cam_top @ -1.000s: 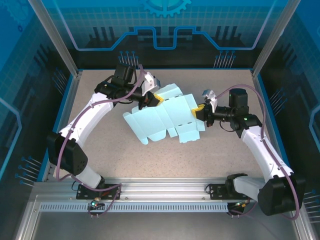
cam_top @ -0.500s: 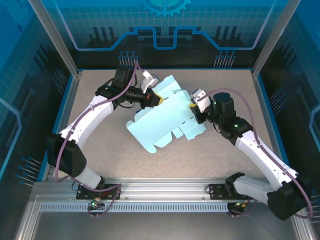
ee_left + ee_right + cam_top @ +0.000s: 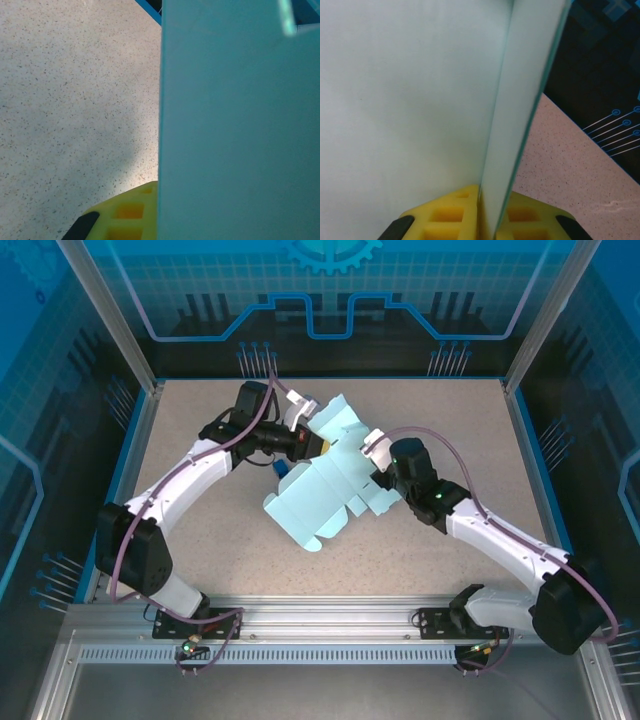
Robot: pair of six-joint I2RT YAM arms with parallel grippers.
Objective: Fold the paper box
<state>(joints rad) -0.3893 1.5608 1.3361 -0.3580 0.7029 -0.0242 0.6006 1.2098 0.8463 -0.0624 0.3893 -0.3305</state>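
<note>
Top external view: the paper box (image 3: 318, 492), a pale cyan die-cut sheet with flaps and creases, sits a little behind the middle of the speckled bench (image 3: 450, 420). It is partly doubled over and raised off the surface between the two arms. The left end effector (image 3: 320, 443) meets the sheet at its far left edge, just below a flap that sticks up toward the back. The right end effector (image 3: 378, 462) meets it at the right edge, above a flap that lies low toward the bench. A small dark blue object (image 3: 281, 466) shows just left of the sheet, under the left arm's wrist.

Left wrist view: the card (image 3: 240, 125) stands as a wall on the right, its edge hard against one yellow pad (image 3: 127, 212). The second pad is hidden behind it, so the left end effector is taken as clamped on the card.

Right wrist view: two yellow pads (image 3: 450, 215) stand slightly open around a folded edge of the card (image 3: 410, 100), so the right end effector (image 3: 490, 222) is loose on it.
</note>
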